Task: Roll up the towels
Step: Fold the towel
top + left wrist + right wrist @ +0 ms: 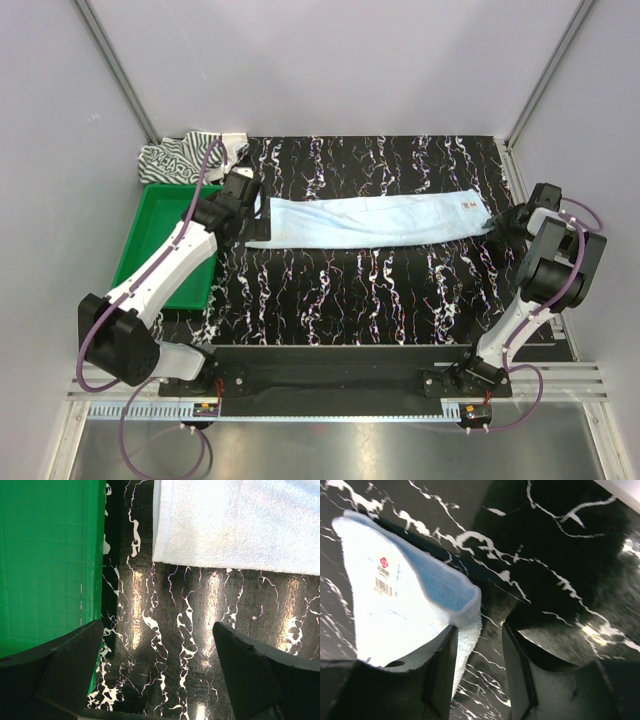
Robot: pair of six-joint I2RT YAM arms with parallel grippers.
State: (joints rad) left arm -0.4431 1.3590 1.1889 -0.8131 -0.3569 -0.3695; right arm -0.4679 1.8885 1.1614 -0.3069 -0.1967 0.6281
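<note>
The light blue towel (370,222) lies stretched out long and flat across the middle of the black marbled mat (400,290), folded into a narrow band, which suits rolling it from one short end to the other. Each arm sits at one of those ends, probably so that one can start the roll while the other keeps the cloth from sliding. The left gripper (157,627) hovers well above bare mat just off the towel's left corner, beside the green tray (150,255). Its fingers are spread wide and hold nothing. The right gripper (479,626) is down at the far right end, fingers narrowed but with a gap of mat showing between them. The towel's edge reaches just into that gap beside the left finger, and no pinch is visible. That end is curled up into a small lip with a shadowed blue hollow under it, likely the start of the first turn. The cloth looks soft and fluffy, pale, with a small printed label (384,572) near the lifted end. The striped towel (185,155) lies crumpled in the back left corner, beyond the tray, untouched and not yet rolled
</note>
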